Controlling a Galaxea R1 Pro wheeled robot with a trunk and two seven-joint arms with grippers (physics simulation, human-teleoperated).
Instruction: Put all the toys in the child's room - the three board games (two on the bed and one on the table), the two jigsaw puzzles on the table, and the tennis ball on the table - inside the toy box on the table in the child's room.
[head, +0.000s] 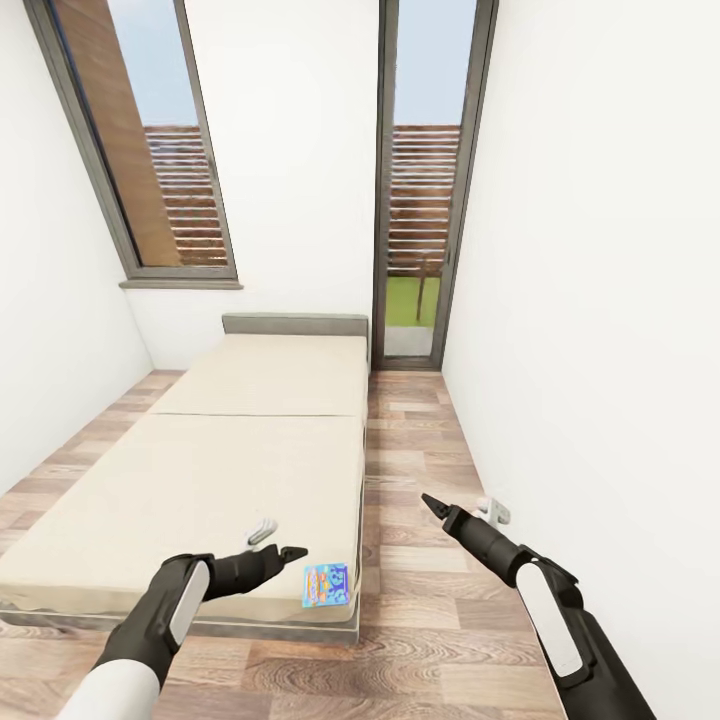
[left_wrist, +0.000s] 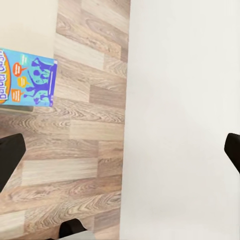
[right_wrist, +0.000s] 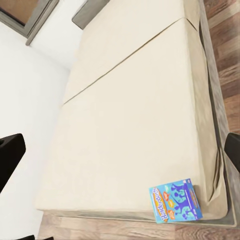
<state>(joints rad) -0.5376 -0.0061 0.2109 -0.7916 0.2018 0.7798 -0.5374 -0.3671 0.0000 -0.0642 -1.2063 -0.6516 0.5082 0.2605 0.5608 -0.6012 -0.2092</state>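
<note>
White walls close in on both sides of a narrow room with a wood-plank floor (head: 420, 640), and straight ahead I see a tall glazed door (head: 425, 180) with a slanted window (head: 140, 140) to its left. Along the left half of the floor lies the bed (head: 230, 450), its two cream panels meeting at a seam, with a grey headboard (head: 295, 324) at the far end.

On the near right corner of the mattress sits the small blue board game (head: 327, 584), flat, right at the bed's edge (its printed lid faces up, and the right wrist camera shows it (right_wrist: 175, 202) in that same corner). From the left wrist camera part of the same box (left_wrist: 26, 76) shows, sticking out past the mattress edge over the planks.

My left gripper (head: 278, 541) hovers over the mattress just beside the box, apart from it, fingers spread wide and empty. My right gripper (head: 462, 505) is out over the bare floor near the right wall, well apart from the bed, also spread wide with nothing between the fingers.
</note>
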